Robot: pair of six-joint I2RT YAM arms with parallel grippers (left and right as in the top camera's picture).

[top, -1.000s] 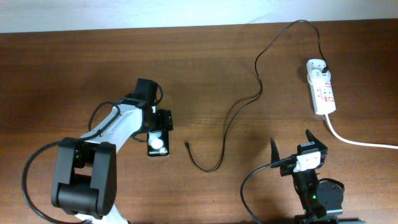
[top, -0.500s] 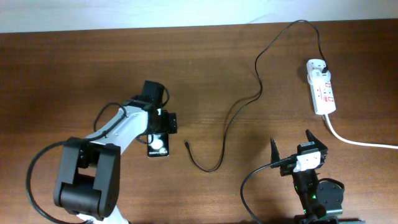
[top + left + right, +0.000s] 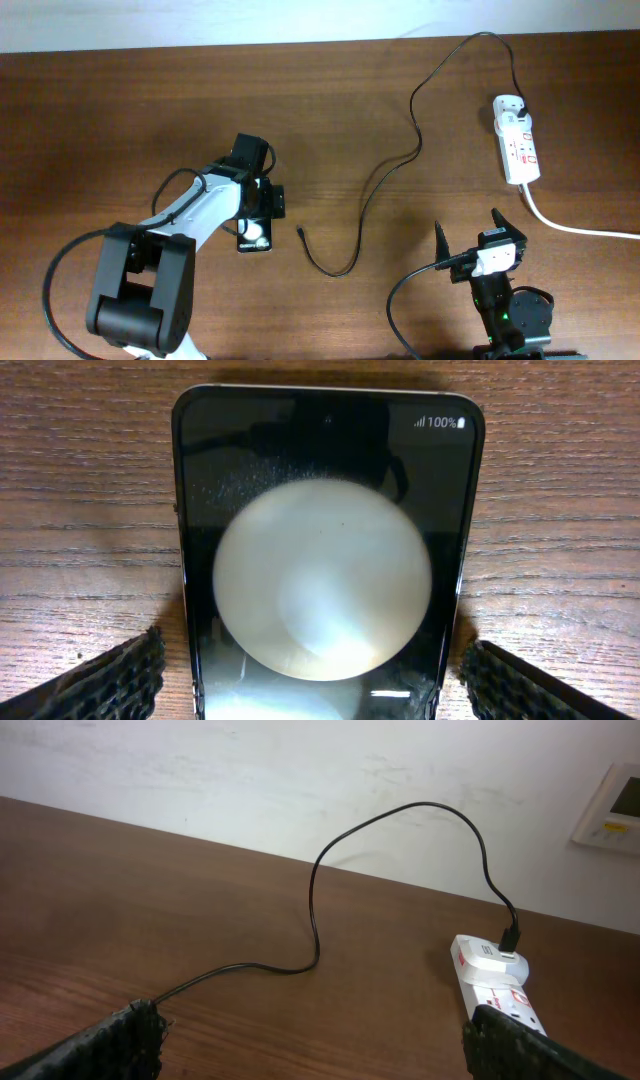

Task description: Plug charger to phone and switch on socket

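The black phone (image 3: 255, 233) lies flat on the table, left of centre. It fills the left wrist view (image 3: 325, 550), with a round white reflection and "100%" at its far end. My left gripper (image 3: 264, 198) is open just above it, a finger on either side of the phone's near end (image 3: 310, 685), not touching. The charger's black cable (image 3: 382, 175) runs from its plug in the white socket (image 3: 518, 140) in a loop to its tip (image 3: 300, 232), right of the phone. My right gripper (image 3: 470, 232) is open and empty at the front right (image 3: 310, 1030). The socket (image 3: 495, 982) and cable (image 3: 315, 925) lie ahead of it.
The socket's thick white cord (image 3: 580, 228) runs off to the right edge. A pale wall (image 3: 300, 780) stands behind the table's far edge, with a white wall unit (image 3: 615, 805) at the right.
My left gripper has moved a little to the right and nearer the phone. The right arm, cable and socket have not moved.
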